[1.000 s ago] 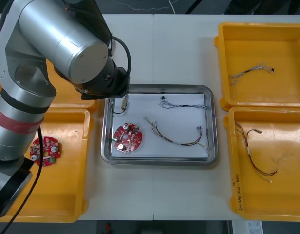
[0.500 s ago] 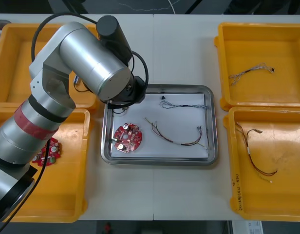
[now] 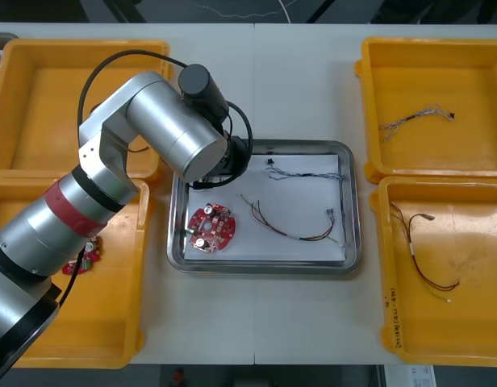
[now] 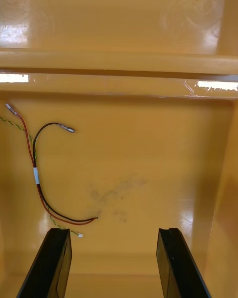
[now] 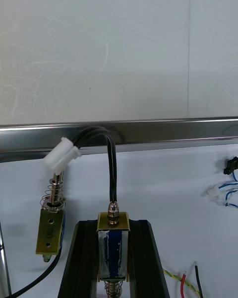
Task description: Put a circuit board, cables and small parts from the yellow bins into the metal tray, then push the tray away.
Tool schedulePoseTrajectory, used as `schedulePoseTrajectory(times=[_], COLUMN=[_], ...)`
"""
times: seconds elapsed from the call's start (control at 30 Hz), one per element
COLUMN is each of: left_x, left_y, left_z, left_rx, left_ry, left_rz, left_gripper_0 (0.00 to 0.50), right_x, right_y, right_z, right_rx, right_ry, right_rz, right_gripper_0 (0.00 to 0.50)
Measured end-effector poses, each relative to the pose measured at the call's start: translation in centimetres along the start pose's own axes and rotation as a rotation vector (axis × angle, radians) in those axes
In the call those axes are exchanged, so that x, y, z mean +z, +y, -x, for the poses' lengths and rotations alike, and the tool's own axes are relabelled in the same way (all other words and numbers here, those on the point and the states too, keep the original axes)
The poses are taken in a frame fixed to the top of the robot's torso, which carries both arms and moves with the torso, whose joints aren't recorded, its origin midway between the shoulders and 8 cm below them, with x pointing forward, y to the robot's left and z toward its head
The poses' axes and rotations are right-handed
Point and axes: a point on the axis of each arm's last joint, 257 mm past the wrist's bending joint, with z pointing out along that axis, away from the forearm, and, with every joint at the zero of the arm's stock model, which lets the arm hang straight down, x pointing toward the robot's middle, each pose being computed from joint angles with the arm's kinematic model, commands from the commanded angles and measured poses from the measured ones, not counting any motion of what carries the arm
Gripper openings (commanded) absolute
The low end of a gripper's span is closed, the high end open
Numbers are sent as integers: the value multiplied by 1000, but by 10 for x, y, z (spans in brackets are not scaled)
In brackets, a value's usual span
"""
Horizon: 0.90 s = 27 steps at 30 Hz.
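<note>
My left gripper (image 5: 113,226) is shut on a small metal part (image 5: 113,248), brass and blue, just above the white floor inside the metal tray (image 3: 265,268). A black cable runs from the part to a white connector (image 5: 62,153) by the tray's rim (image 5: 148,131). A second small metal part (image 5: 51,231) lies beside the fingers. In the front view the left arm (image 3: 184,137) covers the tray's far left corner. A red circuit board (image 3: 211,229), a red and yellow cable (image 3: 289,226) and a blue and white cable (image 3: 301,173) lie in the tray.
My right gripper (image 4: 113,238) hangs open over the near right yellow bin (image 3: 474,347), above a red and black cable (image 4: 39,179). A twisted cable (image 3: 414,119) lies in the far right bin. Another circuit board (image 3: 79,262) sits in the near left bin.
The left arm has swung from over the left bins toward the tray's far left corner and stretched out lower. It now covers the small part seen there before.
</note>
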Motion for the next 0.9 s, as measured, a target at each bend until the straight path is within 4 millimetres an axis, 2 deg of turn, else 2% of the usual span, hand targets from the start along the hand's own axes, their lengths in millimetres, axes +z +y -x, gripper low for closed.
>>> schedulePoseTrajectory(times=[0.3, 0.33, 0.37, 0.4, 0.43, 0.5, 0.53, 0.57, 0.6, 0.9], left_x=[7, 7, 8, 8, 8, 9, 9, 10, 10, 10], left_y=[-1, -1, -1, -1, -2, -2, -2, -3, -3, -3], left_z=[3, 2, 1, 1, 0, -1, -2, -2, -3, -3], left_rx=[-9, -6, -4, -2, -1, 3, 5, 7, 8, -31], left_ry=[-11, -11, -10, -9, -9, -7, -7, -6, -6, -6], left_rz=[-11, -10, -10, -9, -9, -7, -7, -6, -6, -6], left_gripper_0=[7, 35, 89, 122, 196, 290, 395, 470, 499, 500], right_x=[0, 0, 0, 0, 0, 0, 0, 0, 0, 0], right_y=[0, 0, 0, 0, 0, 0, 0, 0, 0, 0], right_z=[0, 0, 0, 0, 0, 0, 0, 0, 0, 0], right_rx=[0, 0, 0, 0, 0, 0, 0, 0, 0, 0], right_ry=[0, 0, 0, 0, 0, 0, 0, 0, 0, 0], right_rz=[0, 0, 0, 0, 0, 0, 0, 0, -1, -1], right_gripper_0=[500, 500, 500, 500, 500, 500, 500, 500, 500, 500])
